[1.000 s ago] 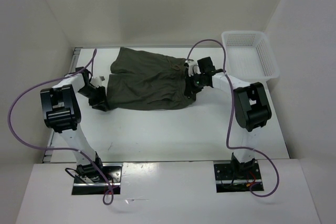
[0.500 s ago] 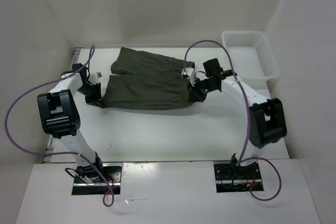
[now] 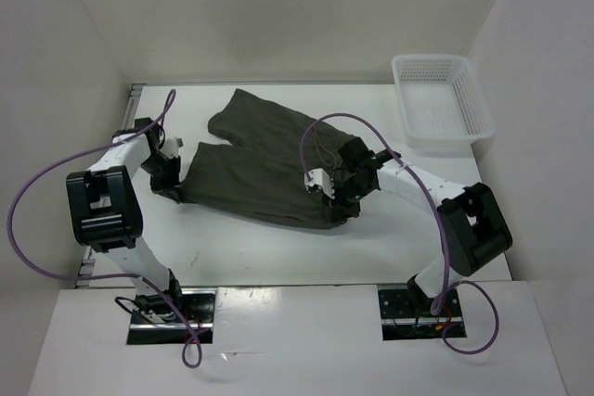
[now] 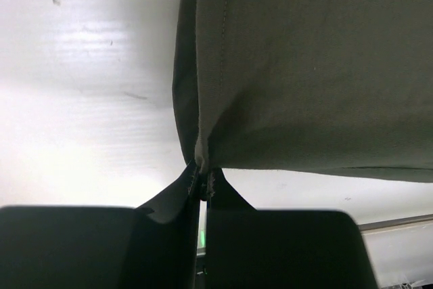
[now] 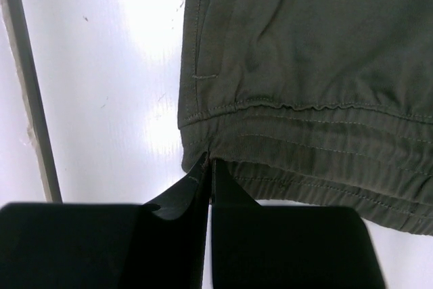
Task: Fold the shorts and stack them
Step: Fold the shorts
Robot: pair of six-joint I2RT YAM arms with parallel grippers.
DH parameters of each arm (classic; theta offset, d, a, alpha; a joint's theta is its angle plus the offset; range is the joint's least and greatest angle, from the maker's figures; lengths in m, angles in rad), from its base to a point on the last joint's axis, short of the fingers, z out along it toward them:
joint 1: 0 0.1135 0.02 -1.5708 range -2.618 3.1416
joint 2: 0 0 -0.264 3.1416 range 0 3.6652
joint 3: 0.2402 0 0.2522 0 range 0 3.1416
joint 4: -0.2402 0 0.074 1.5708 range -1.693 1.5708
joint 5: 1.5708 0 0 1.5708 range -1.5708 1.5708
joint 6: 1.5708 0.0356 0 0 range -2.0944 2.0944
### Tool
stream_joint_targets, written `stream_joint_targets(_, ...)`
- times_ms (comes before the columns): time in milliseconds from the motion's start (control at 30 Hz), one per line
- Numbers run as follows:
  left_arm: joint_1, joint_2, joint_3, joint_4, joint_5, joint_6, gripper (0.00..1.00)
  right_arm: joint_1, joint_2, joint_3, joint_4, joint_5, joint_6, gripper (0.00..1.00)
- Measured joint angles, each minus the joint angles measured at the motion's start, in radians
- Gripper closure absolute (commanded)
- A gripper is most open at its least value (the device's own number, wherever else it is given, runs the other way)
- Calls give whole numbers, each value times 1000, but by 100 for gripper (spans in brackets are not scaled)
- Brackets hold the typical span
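Fold step, near edge gripped; left end effector (image 4: 203, 182) clenched on a leg-hem corner; right end effector (image 5: 208, 166) clenched on the waistband edge; shorts (image 3: 260, 169) spread mid-worktop (image 3: 278, 248); next move probably needs both corners lifted evenly and carried across.

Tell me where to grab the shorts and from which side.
Pinch the near corners: leg hem from the left, waistband from the right, as the left gripper and right gripper do. The shorts lie spread wide, so only edges can be pinched.
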State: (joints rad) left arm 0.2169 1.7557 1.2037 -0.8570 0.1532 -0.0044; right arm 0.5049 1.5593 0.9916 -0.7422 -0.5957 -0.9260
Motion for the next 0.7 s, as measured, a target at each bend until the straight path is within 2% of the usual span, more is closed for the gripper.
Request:
stream_joint_targets(167, 0, -67, -6, -35, -18, 0, 100, 3, -14, 1, -38, 1, -6, 99)
stream_joint_targets(267, 0, -97, 59, -90, -5, 0, 100, 3, -23, 41, -71, -23, 45, 99)
stream_joint_targets(400, -12, -92, 296, -116, 17, 0, 100, -22, -59, 163, -72, -100, 194, 99)
stream_joint_targets(500, -45, -34, 534, -111, 21, 0, 100, -108, -109, 200, -19, -173, 326, 99)
stream_joint_targets(700, -172, 282, 999, -114, 4, 0, 100, -342, -79, 192, 137, -262, 593, 99)
